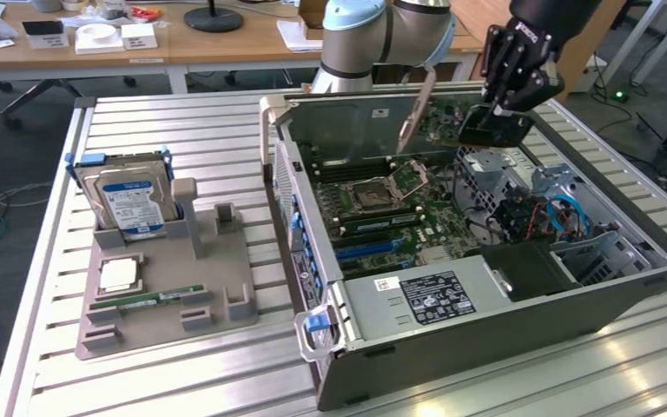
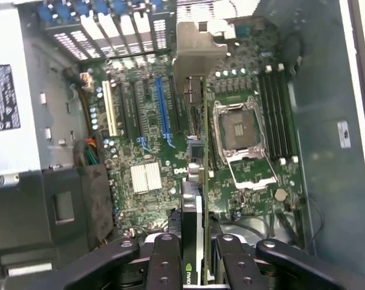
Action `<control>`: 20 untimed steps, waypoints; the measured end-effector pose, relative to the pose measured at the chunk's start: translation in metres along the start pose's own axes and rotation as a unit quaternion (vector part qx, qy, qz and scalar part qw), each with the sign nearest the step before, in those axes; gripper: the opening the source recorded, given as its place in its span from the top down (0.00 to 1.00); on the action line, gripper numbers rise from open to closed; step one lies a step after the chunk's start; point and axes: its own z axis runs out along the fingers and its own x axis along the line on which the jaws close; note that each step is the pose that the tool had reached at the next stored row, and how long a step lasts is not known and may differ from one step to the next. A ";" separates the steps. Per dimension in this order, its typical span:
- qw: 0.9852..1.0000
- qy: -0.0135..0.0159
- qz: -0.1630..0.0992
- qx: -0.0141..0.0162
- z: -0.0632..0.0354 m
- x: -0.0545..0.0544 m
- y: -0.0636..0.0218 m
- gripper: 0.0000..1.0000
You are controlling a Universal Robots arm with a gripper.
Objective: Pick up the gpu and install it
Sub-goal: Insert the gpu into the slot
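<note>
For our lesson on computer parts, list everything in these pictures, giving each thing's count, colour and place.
table: one, silver slatted metal, under everything.
computer case: one, grey, open, on the table.
motherboard: one, green, inside the case.
holder: one, grey, on the exterior view's left of the case.
hard drive: one, silver with a blue-white label, upright in the holder.
processor chip: one, silver, lying on the holder.
memory stick: one, green, lying on the holder.
gpu: one, black, above the motherboard.
arm: one, pale blue-grey, behind the case.
gripper: one, black, shut on the gpu.
</note>
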 end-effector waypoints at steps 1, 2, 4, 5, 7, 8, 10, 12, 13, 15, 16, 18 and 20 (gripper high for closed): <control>1.000 0.001 -0.008 0.000 0.0002 0.000 0.0000 0.73; 1.000 0.001 -0.015 0.000 0.0003 0.000 0.0000 0.73; 1.000 0.002 -0.029 -0.001 0.0007 0.000 0.0000 0.73; 0.999 0.003 -0.035 -0.001 0.0008 0.000 -0.0001 0.73; 0.999 0.003 -0.039 -0.001 0.0010 0.000 0.0002 0.73; 0.999 0.003 -0.040 0.001 0.0015 0.000 0.0004 0.73; 0.999 0.003 -0.043 0.006 0.0030 0.000 0.0008 0.73; 0.999 0.004 -0.045 0.011 0.0045 -0.001 0.0013 0.73; 0.999 0.004 -0.046 0.014 0.0052 -0.001 0.0015 0.73; 0.999 0.005 -0.049 0.019 0.0066 -0.001 0.0019 0.73; 0.998 0.005 -0.050 0.022 0.0074 -0.001 0.0021 0.73; 0.998 0.005 -0.052 0.027 0.0092 -0.001 0.0027 0.73; 0.998 0.005 -0.055 0.032 0.0112 -0.002 0.0034 0.73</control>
